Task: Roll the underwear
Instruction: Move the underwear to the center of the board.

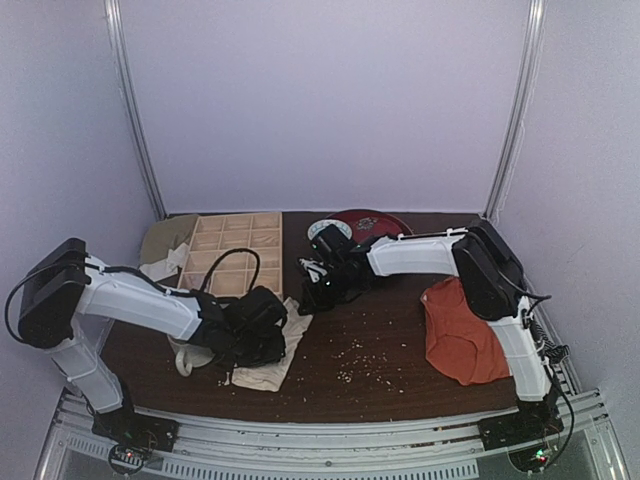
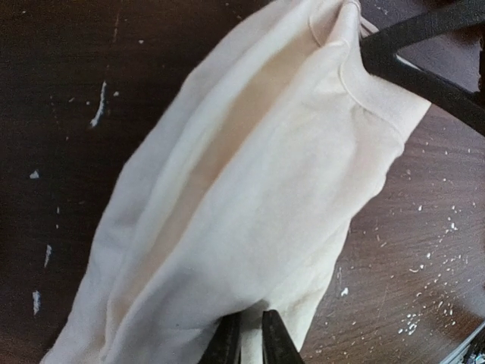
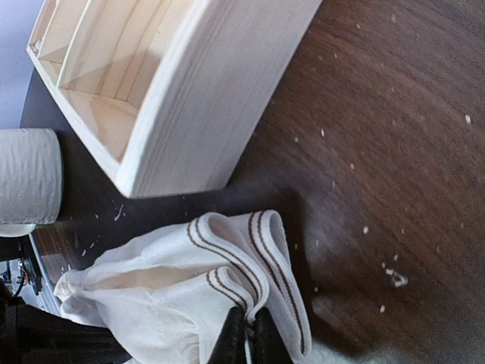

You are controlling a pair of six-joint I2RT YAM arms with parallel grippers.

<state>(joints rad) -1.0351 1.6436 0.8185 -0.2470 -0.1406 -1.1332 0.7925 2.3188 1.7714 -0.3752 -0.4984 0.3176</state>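
Olive cloth [image 1: 165, 240]: soft and crumpled, at the far left, touching the left side of the tray.
Wooden tray [image 1: 262, 283]: pale bare wood, rectangular, with straight slats dividing it into square compartments; it sits far left on the table.
Pale cylinder [image 3: 26, 178]: off-white with a ribbed surface, left of the tray's near corner; what it is cannot be told.
Left gripper [image 2: 251, 337]: 2 black fingers stand a narrow gap apart, with a fold of the cream fabric pinched between the tips.
Underwear [image 2: 250, 197]: cream, matte, soft knit, gathered into long loose creases. One hem is edged with a pair of thin brown stripes. It lies left of the table's centre, just near of the tray. The left gripper holds its left part and the right gripper its far right corner, so the cloth spans from one to the other.
Right gripper [image 3: 244, 334]: its slim black fingers are pressed together on the striped hem at that corner.
Table [image 1: 390, 310]: dark brown wood grain, dusted with pale crumbs [image 1: 350, 355].
Dark red dish [image 1: 375, 225]: round, at the far edge, right of centre.
Orange-red garment [image 1: 460, 335]: soft and flat, at the right, well apart from both grippers.
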